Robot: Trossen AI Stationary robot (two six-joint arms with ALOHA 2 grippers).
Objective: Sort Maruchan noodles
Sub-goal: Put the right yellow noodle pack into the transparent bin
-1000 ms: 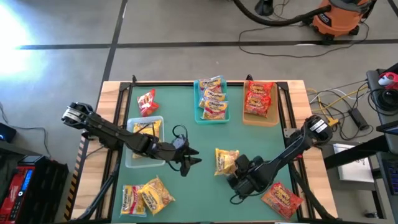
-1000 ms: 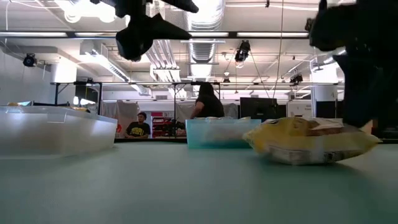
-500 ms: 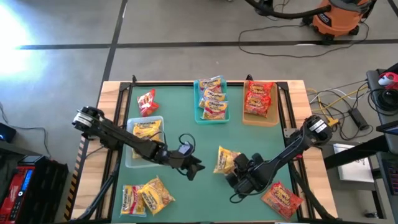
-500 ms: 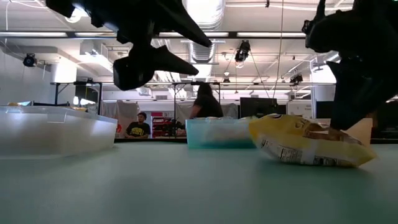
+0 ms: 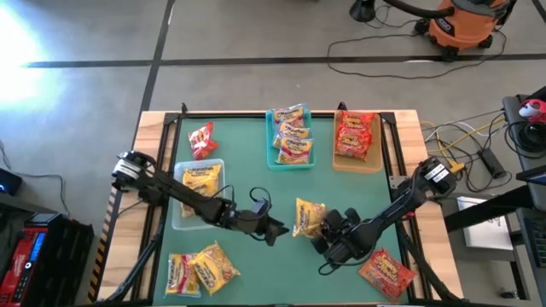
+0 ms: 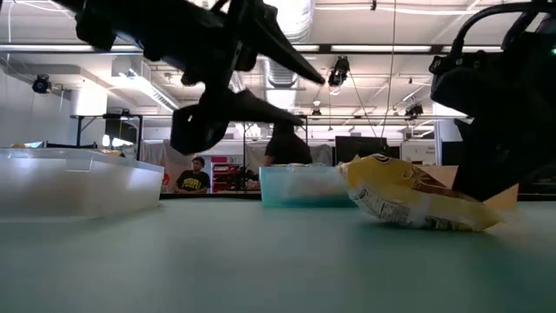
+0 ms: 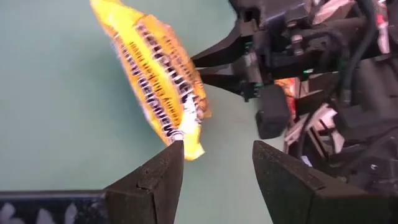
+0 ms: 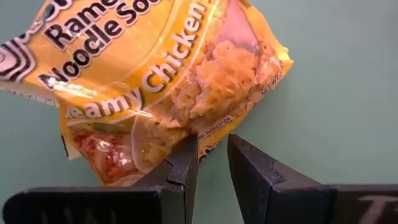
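Note:
A yellow Maruchan noodles packet (image 5: 308, 217) sits tilted at the middle of the green table (image 5: 256, 166), and also shows in the left wrist view (image 7: 155, 81). My right gripper (image 5: 328, 228) is shut on the edge nearest it. My left gripper (image 5: 275, 228) hangs open just to the packet's left, above the table. Its fingers (image 7: 158, 177) are just short of the packet without touching. Other packets lie in three trays and loose on the table. My right gripper pinches the packet's edge (image 8: 208, 144) between its two fingers, slanting down from the table's right near side. The packet is tilted. Its end by the gripper (image 6: 482, 222) is low at the table and its other end (image 6: 356, 169) is raised.
A clear tray (image 5: 182, 213) at the left holds a yellow packet, a teal tray (image 5: 274, 159) at the back holds several, and a tan tray (image 5: 375, 160) holds red ones. Loose packets: red (image 5: 201, 141) far left, two yellow (image 5: 200, 269) near left, red (image 5: 388, 275) near right.
My left gripper has come down and toward the table's right, rolling as it closed in on the yellow packet. My right gripper has sunk and tipped with the packet. The packet has gone from lying flat to tilted, its free end lifted and shifted a little left.

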